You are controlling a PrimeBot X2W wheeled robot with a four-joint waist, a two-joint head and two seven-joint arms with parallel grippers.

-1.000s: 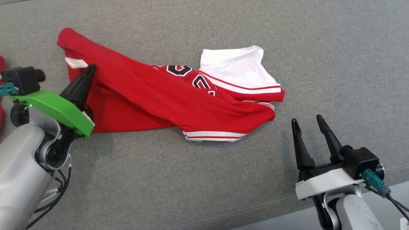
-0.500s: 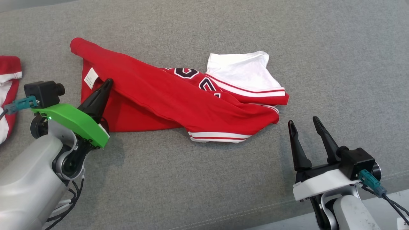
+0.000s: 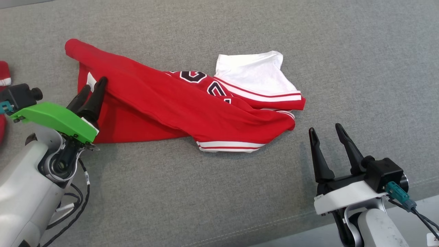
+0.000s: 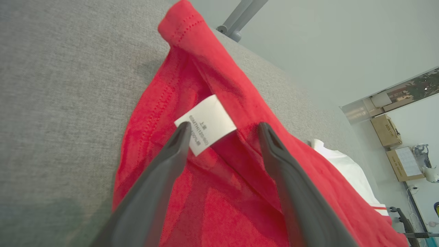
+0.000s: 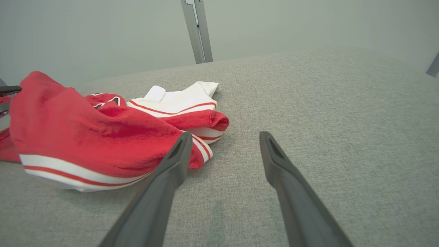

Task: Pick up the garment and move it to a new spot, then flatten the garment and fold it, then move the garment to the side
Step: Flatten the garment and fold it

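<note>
left end effector (image 3: 93, 87) stands wide open astride the edge of the red garment (image 3: 192, 109) by its label (image 4: 209, 121), gripping nothing; right end effector (image 3: 325, 130) sits open and empty nearby, likely ready for flattening.

A red fold of the garment (image 3: 178, 113) is covering part of its dark lettering (image 3: 192, 76), the head view's left edge is cutting off a second red cloth (image 3: 2, 70), and a finger (image 4: 164, 164) of the left end effector (image 4: 223, 126) is overlapping the white label (image 4: 209, 120), its print reading too small.
</note>
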